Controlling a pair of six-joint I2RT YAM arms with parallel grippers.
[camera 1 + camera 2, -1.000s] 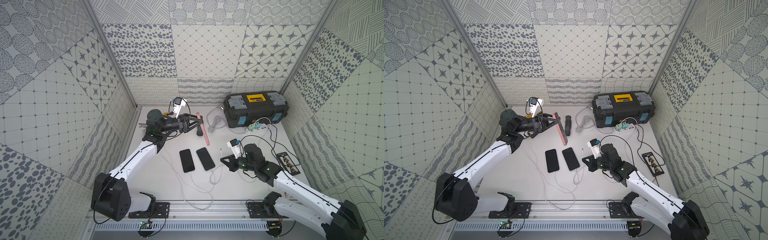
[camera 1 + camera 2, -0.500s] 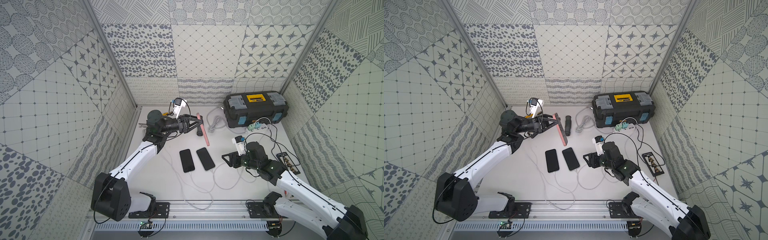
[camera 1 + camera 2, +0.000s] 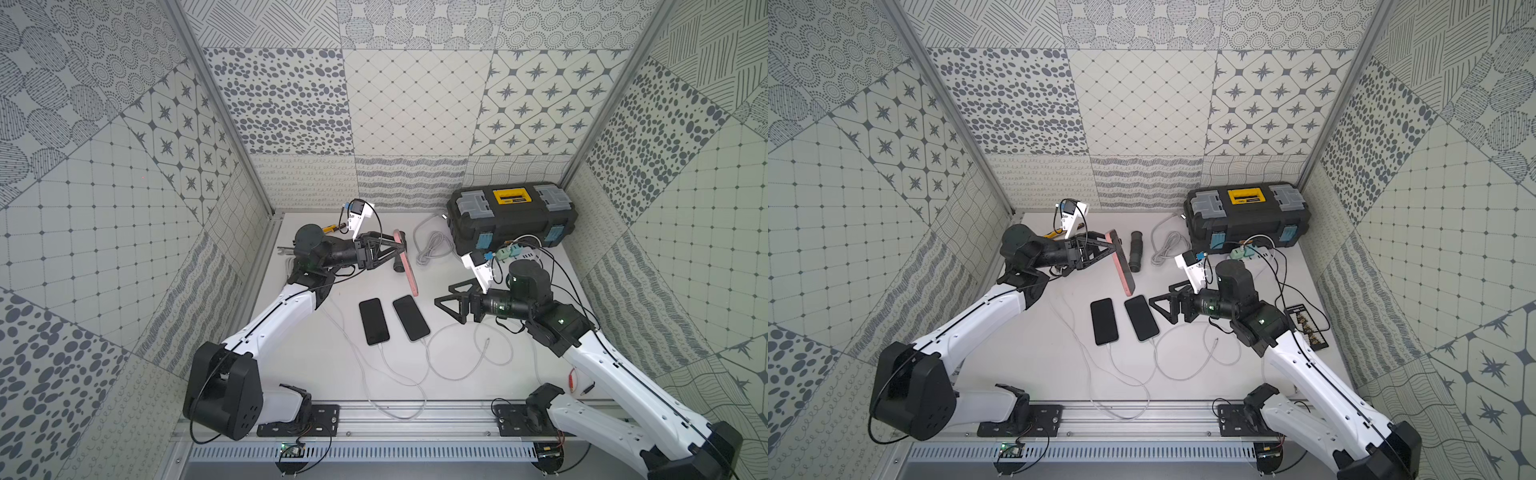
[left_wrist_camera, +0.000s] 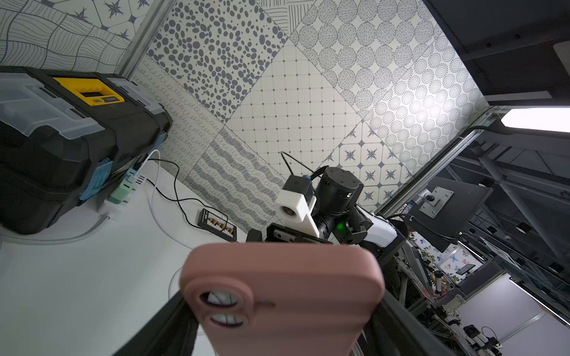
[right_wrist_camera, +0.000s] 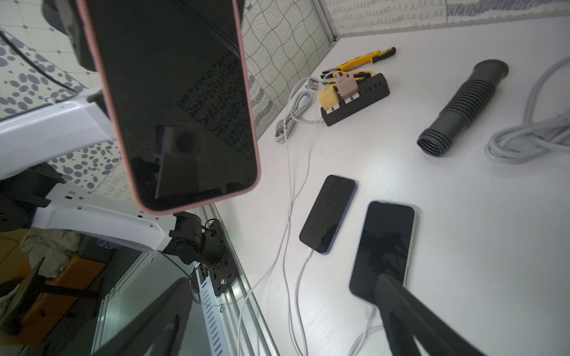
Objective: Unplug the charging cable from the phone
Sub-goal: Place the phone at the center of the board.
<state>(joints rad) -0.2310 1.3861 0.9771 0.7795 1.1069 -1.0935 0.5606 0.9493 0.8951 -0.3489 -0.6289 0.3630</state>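
Right jaws have opened wide, empty; left jaws clamp pink phone (image 3: 406, 264).

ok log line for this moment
left pincer: shut on pink phone, raised | right pincer: open, empty | cable: free end on table

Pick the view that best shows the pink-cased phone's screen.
Right wrist: the pink-cased phone faces it, dark screen nearly whole. Left wrist shows only its case back and lenses. In both top views it appears edge-on.
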